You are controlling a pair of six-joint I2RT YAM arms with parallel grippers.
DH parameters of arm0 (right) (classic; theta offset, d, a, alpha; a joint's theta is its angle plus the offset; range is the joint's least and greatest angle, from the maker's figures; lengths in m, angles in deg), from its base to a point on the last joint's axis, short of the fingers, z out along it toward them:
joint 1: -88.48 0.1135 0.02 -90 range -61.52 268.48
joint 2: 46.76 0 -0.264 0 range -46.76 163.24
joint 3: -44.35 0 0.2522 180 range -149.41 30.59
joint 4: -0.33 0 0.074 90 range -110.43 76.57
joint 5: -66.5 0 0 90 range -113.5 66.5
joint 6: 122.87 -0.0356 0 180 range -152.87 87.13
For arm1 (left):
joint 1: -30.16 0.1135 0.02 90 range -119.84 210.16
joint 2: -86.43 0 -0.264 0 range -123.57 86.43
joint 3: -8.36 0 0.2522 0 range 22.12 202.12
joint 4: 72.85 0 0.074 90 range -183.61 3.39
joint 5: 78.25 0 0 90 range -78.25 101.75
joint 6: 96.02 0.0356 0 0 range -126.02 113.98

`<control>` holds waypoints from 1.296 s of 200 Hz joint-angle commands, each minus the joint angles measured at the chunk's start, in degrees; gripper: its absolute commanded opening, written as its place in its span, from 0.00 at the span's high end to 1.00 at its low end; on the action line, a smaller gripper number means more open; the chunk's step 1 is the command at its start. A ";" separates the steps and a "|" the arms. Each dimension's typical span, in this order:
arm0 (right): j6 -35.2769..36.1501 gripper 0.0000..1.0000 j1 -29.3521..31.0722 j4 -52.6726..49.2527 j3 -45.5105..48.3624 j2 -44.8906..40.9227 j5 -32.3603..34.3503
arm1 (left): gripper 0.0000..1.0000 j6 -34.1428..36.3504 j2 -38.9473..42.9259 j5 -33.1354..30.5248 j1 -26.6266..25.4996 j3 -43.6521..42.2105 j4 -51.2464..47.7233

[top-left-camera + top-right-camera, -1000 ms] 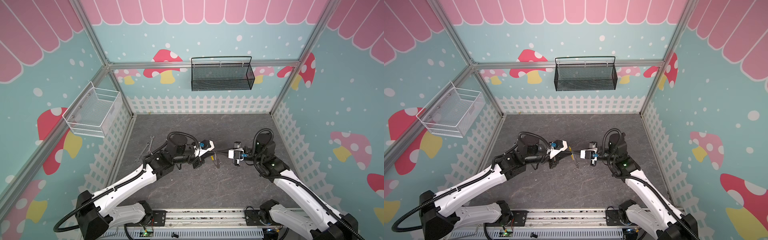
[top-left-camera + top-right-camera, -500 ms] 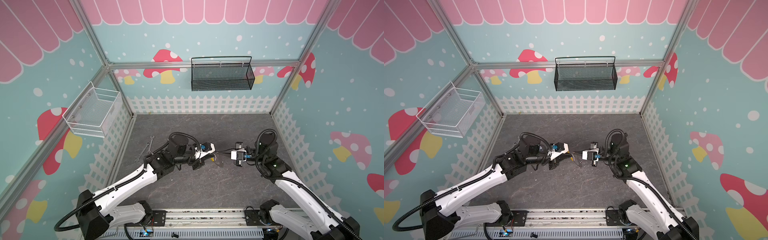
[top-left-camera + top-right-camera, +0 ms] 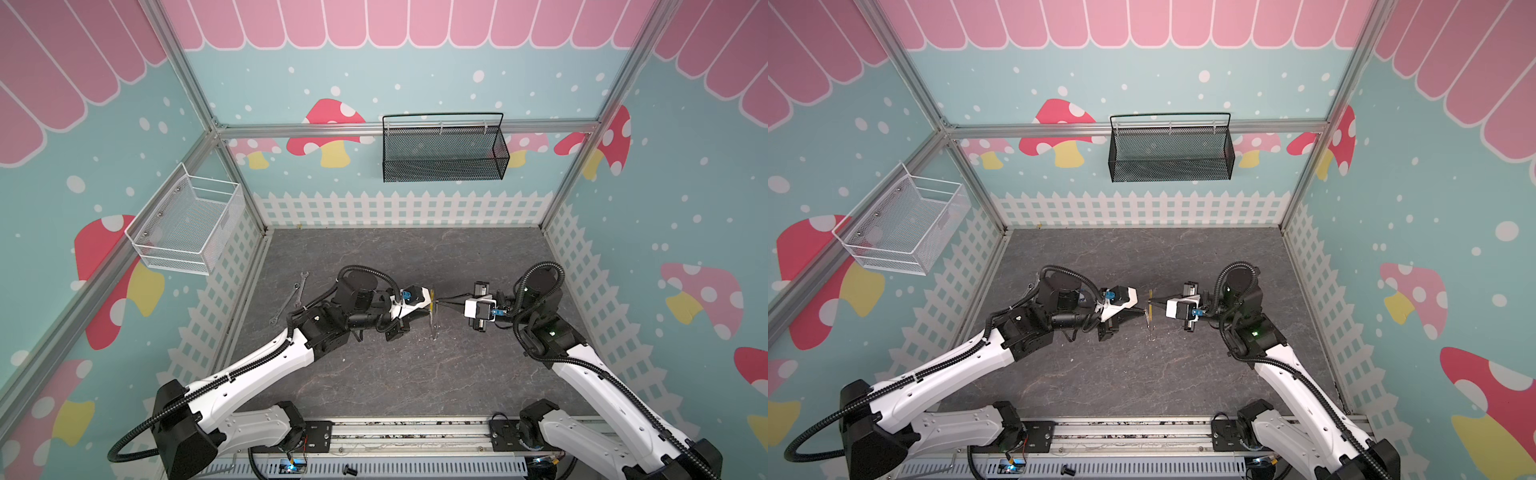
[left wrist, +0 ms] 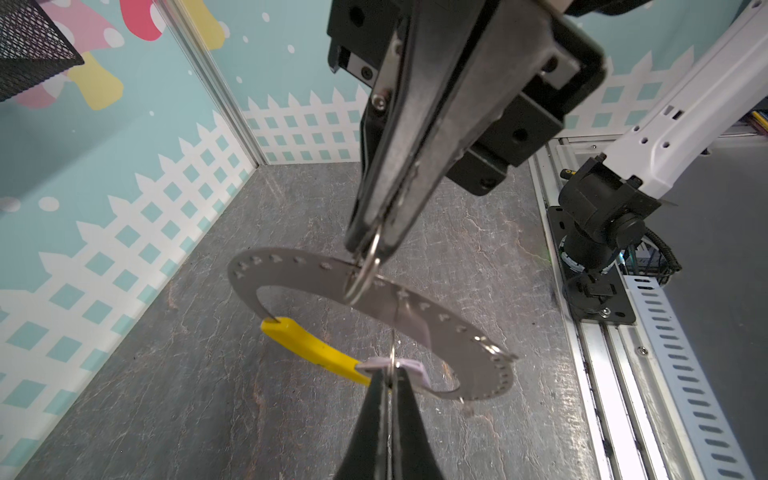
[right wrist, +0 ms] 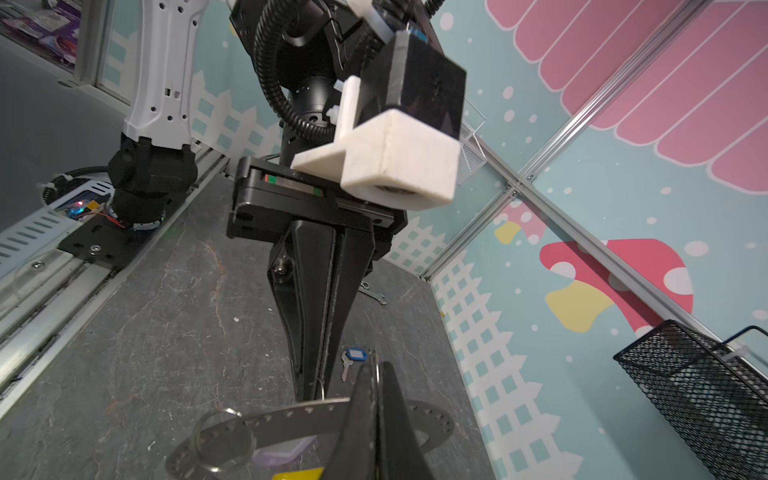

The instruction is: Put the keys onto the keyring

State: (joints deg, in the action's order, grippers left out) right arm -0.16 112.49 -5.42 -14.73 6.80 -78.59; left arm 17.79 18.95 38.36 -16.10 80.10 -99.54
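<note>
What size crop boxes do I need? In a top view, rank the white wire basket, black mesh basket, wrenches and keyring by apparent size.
Tied, unranked: white wire basket and black mesh basket; the white may hang nearer.
Then the wrenches.
Last the keyring, edge-on, a sliver.

This is looking like a robotics lab cell. Aluminium framing [image 3: 291,129] is holding mushroom-printed panels [image 3: 685,187] around a grey tabletop [image 3: 395,374], and a mounting rail [image 3: 407,432] is edging it.
</note>
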 commanded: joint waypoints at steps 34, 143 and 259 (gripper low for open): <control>8.29 1.00 -0.26 -0.89 1.72 -0.74 5.28 | 1.00 -5.41 -1.17 1.26 -0.23 5.32 -5.42; 18.72 1.00 -0.15 -1.96 4.52 -3.39 8.56 | 1.00 -9.14 -6.05 2.30 0.29 12.07 -12.60; 20.54 1.00 -0.02 -3.09 4.88 -3.54 7.94 | 1.00 -11.29 -8.65 1.79 0.64 14.97 -12.95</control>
State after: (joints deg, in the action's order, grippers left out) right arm 18.59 112.46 -8.32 -10.62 4.09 -69.56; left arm 7.37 11.17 39.65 -15.70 93.06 -111.41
